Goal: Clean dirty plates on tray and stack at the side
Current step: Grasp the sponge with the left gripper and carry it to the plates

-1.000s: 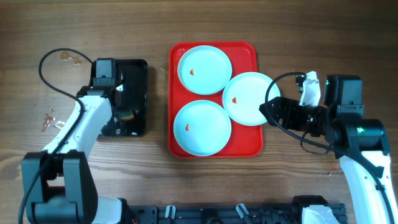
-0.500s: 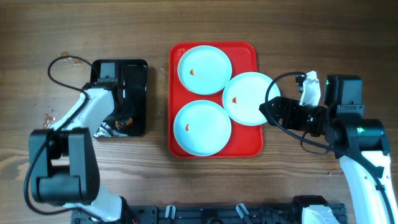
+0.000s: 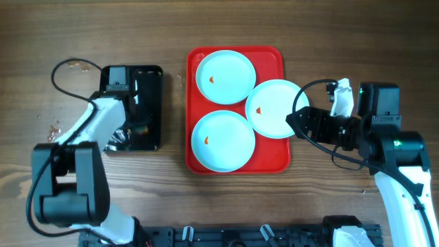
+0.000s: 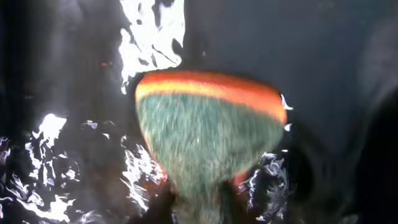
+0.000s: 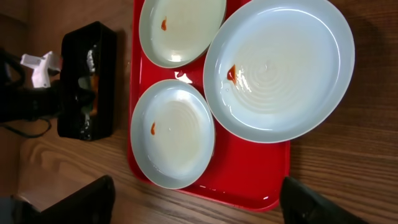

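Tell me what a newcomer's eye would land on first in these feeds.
First, the red tray mid-table, carrying three pale-blue plates, each with a small orange-red sauce spot; the right-hand plate overhangs the tray's right rim. Next, the green-and-orange sponge filling the left wrist view, pinched in the left tool down in the black tray on the left.

Three sauce-spotted mint plates (image 3: pixel 225 77) on red tray (image 3: pixel 195 104), one overhanging
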